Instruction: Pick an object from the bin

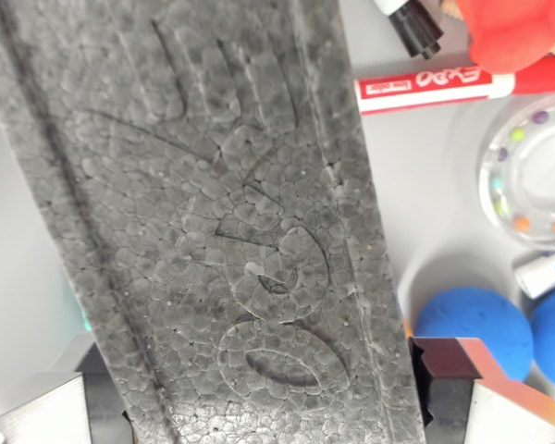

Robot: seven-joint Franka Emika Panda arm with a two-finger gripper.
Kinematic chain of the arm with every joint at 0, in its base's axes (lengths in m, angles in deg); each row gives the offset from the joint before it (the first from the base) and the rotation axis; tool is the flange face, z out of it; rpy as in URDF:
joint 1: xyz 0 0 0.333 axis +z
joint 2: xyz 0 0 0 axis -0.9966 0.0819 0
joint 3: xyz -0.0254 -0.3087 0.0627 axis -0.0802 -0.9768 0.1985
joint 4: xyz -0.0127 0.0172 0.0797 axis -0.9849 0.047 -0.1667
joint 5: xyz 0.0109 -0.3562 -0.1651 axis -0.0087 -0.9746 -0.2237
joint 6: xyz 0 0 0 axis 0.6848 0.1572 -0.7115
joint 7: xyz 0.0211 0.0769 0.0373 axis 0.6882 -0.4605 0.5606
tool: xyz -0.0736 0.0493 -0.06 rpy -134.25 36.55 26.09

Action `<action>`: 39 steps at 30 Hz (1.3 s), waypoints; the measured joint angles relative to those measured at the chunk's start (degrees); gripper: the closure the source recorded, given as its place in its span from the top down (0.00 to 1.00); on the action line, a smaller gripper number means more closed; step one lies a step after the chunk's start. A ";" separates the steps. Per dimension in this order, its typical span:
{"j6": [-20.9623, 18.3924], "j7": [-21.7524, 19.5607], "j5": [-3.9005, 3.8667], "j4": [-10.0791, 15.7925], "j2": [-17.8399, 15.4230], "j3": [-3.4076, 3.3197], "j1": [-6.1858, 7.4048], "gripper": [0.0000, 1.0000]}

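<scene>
One slab of grey foam (222,240) fills most of the wrist view, clamped between the two fingers of the gripper (250,388) — one metal finger (37,402) at the bottom on the wrist view's left, the other (481,384) on its right, both pressed against the slab's edges. The jaws stand wide, spread to the foam's full width and closed on nothing else. Raised lettering and beaded texture show sharply, so the foam sits close under the camera, apparently still down among the clutter.

The grasp looks made; the step in hand appears to be the lift. Next comes a straight, steady rise clear of the bin, with grip kept firm, since light foam could slip or pivot.

Beyond the slab lie two blue balls (472,324), just beside the right finger. Farther off sit a clear round container with coloured beads (527,176), a red marker (425,90) and a red toy (513,32) — all on the bin's pale floor (416,185).
</scene>
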 joint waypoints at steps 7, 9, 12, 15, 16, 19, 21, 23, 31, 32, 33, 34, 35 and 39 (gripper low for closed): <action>-3.28 -0.10 -0.10 -0.84 -2.44 -0.02 0.00 0.00; -4.33 -0.13 -0.13 -1.19 -3.15 -0.02 0.00 0.00; -5.71 -0.17 -0.17 -1.69 -4.04 -0.03 0.00 0.00; -7.19 -0.20 -0.21 -2.30 -4.90 -0.03 0.00 0.00; -7.66 -0.21 -0.22 -2.50 -5.18 -0.03 0.00 0.00; -8.86 -0.24 -0.25 -3.09 -5.79 -0.04 0.00 0.00; -9.74 -0.26 -0.28 -3.51 -6.23 -0.04 0.00 0.00; -10.62 -0.28 -0.31 -3.95 -6.68 -0.04 0.00 0.00; -13.47 -0.32 -0.36 -5.54 -7.93 -0.05 0.00 0.00; -13.84 -0.33 -0.36 -5.77 -8.09 -0.05 0.00 0.00; -14.11 -0.33 -0.37 -5.97 -8.22 -0.06 0.00 0.00; -14.40 -0.34 -0.38 -6.14 -8.34 -0.06 0.00 0.00; -14.56 -0.34 -0.38 -6.22 -8.39 -0.06 0.00 0.00; -15.58 -0.36 -0.39 -6.88 -8.67 -0.06 0.00 0.00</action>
